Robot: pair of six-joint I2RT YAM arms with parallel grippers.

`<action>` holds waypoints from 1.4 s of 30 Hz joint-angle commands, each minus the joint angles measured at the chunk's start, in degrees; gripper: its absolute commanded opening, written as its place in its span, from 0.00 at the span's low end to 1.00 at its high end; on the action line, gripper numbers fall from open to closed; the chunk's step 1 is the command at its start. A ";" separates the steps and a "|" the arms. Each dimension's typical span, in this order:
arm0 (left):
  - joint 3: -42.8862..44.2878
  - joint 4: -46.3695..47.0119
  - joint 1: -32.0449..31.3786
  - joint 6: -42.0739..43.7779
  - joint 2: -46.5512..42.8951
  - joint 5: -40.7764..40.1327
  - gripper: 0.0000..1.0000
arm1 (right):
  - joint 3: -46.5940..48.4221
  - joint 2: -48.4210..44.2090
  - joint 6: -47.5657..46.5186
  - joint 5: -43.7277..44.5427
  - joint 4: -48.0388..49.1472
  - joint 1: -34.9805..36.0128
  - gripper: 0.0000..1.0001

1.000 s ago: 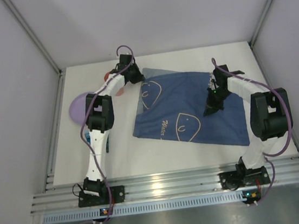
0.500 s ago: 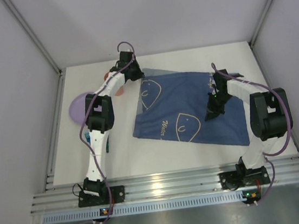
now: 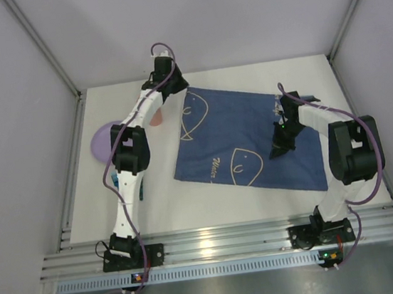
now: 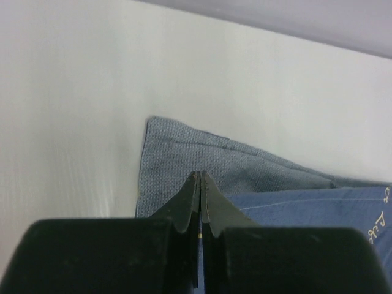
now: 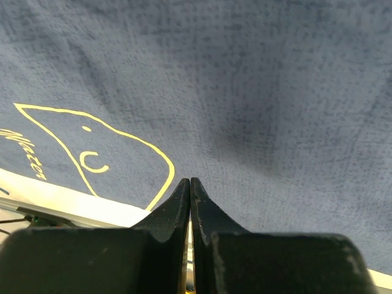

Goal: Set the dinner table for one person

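A dark-blue cloth (image 3: pixel 249 140) with white line drawings lies spread on the white dinner table (image 3: pixel 225 208). My left gripper (image 3: pixel 176 88) is at the cloth's far left corner, shut on the cloth's edge. In the left wrist view the gripper (image 4: pixel 200 175) pinches the cloth (image 4: pixel 184 153), whose paler underside shows beyond the tips. My right gripper (image 3: pixel 280 148) is shut and empty, tips down on the cloth's right half. In the right wrist view it (image 5: pixel 190 180) points at the cloth (image 5: pixel 257 92) beside a yellow drawn line.
A purple plate (image 3: pixel 98 142) lies at the table's left edge, partly behind the left arm. A pink-orange object (image 3: pixel 155 120) sits beside the left forearm. A small blue item (image 3: pixel 116 180) shows under the left arm. Grey walls and rails enclose the table.
My left gripper has moved toward the far wall, pulling the cloth's far left corner out so the fold there has flattened. The right gripper has shifted only slightly.
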 commanded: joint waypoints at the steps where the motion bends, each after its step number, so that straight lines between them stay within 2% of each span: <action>1: 3.97 6.63 0.03 1.49 -0.35 -2.70 0.00 | 0.13 0.41 -0.44 0.69 0.69 0.42 0.00; 3: 4.68 8.12 0.03 1.57 1.05 -3.67 0.02 | 0.22 0.84 -0.53 0.69 0.86 0.51 0.00; 4: 4.59 9.78 0.03 1.49 1.49 -3.84 0.32 | 0.31 0.93 -0.53 0.69 0.77 0.51 0.00; 7: 4.50 10.59 0.20 1.31 2.38 -4.98 0.99 | 0.92 1.29 -0.53 0.42 0.69 0.59 0.00; 14: 0.21 8.30 0.73 1.31 -1.66 -8.24 0.99 | 3.46 1.03 -0.62 1.30 -0.02 1.91 0.00; 22: -9.37 1.72 -1.63 4.03 -13.34 -7.72 0.99 | 12.52 -0.38 -1.50 5.34 -5.73 6.22 0.00; 28: -28.34 -2.86 -5.77 5.18 -24.68 -9.47 0.98 | 12.17 -3.19 -3.52 9.72 -6.70 5.34 0.01; 29: -31.06 -3.21 -6.12 5.09 -27.65 -8.95 0.98 | 12.08 -3.20 -4.04 10.09 -6.87 4.03 0.08; 32: -45.19 -2.34 -7.44 4.74 -33.81 -6.50 0.97 | 11.82 -2.06 -4.66 10.18 -6.70 0.79 0.18; 35: -51.55 -2.42 -8.67 4.04 -36.72 -3.15 0.93 | 12.35 -0.13 -5.36 10.53 -5.91 -1.77 0.18; 38: -57.44 -3.38 -10.69 2.90 -36.83 -0.95 0.90 | 13.92 4.34 -6.33 10.88 -4.86 -3.53 0.13; 42: -58.60 -7.95 -14.64 0.09 -34.28 -2.70 0.88 | 16.91 10.24 -7.21 11.06 -3.54 -4.06 0.07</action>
